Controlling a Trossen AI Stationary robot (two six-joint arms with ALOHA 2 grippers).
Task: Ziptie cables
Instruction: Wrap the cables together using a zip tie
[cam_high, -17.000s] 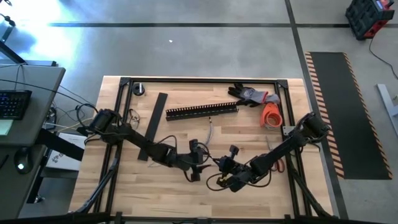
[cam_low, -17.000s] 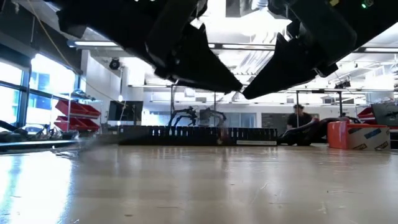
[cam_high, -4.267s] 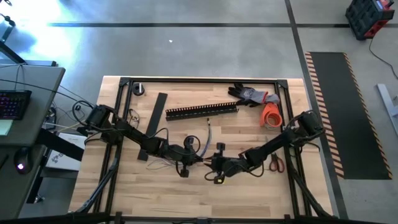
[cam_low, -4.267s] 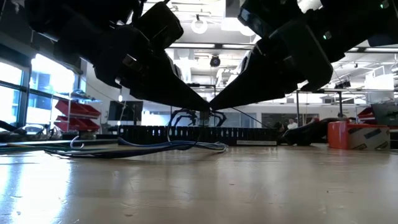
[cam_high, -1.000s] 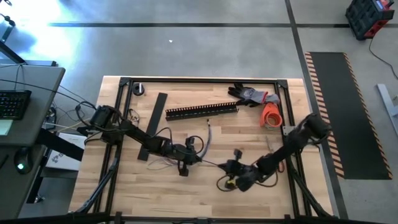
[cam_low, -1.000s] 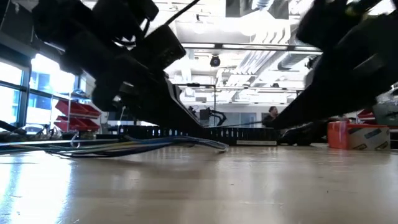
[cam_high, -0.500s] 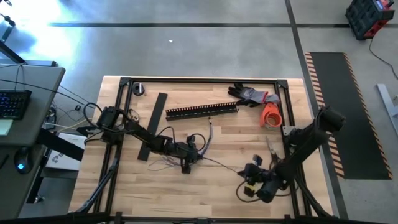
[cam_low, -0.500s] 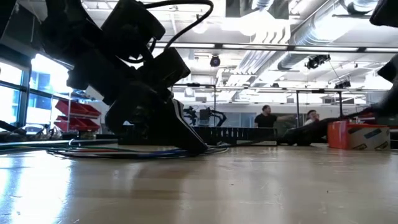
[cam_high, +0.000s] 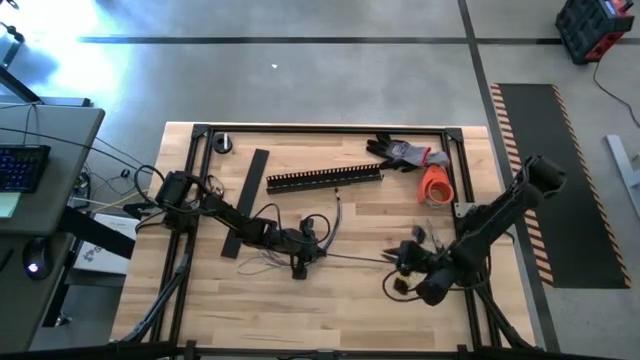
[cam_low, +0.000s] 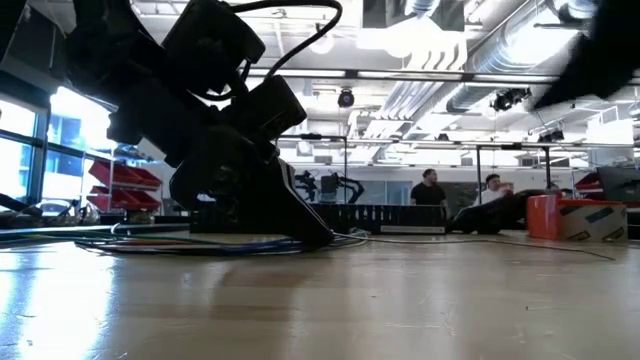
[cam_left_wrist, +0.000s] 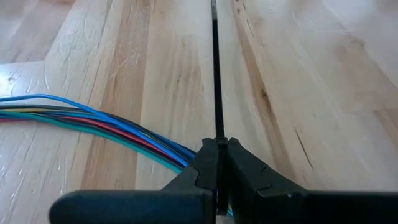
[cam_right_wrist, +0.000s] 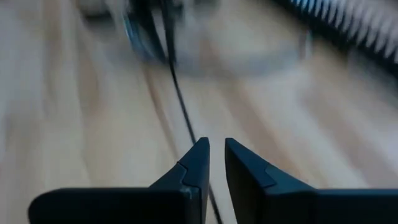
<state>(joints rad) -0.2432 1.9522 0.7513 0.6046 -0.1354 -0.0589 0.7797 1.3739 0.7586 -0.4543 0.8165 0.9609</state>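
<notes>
The ziptie (cam_high: 357, 259) is a thin dark strip lying along the table between my two grippers. My left gripper (cam_left_wrist: 219, 142) is shut on its left end, at mid-table (cam_high: 313, 254), low over the wood (cam_low: 322, 238). The cables (cam_left_wrist: 112, 124), a bundle of coloured wires, pass under those fingers and lie slack on the table (cam_low: 200, 243). My right gripper (cam_right_wrist: 216, 144) stands at the strip's right end (cam_high: 398, 265), open by a narrow gap. The strip (cam_right_wrist: 184, 118) runs below that gap. My left gripper pinches the ziptie (cam_left_wrist: 218, 127) between its two fingertips, and the strip runs straight on from the tips, in line with the fingers. The fingers slant down to the tabletop. The strip lies low along the wood toward my right gripper. My right gripper's fingers do not touch the strip.
The black slotted channel (cam_high: 325, 179) lies at the far side, and a flat black cover strip (cam_high: 250, 190) slants at the left. A glove (cam_high: 405, 153) and an orange roll (cam_high: 436, 186) sit at the far right. People show in the room behind (cam_low: 428, 190).
My right gripper has gone toward the table's right edge along the ziptie, then a little toward the far edge. The strip's right part slanted upward half a second ago and now lies low along the table. My left gripper has shut on the ziptie and come down toward the table.
</notes>
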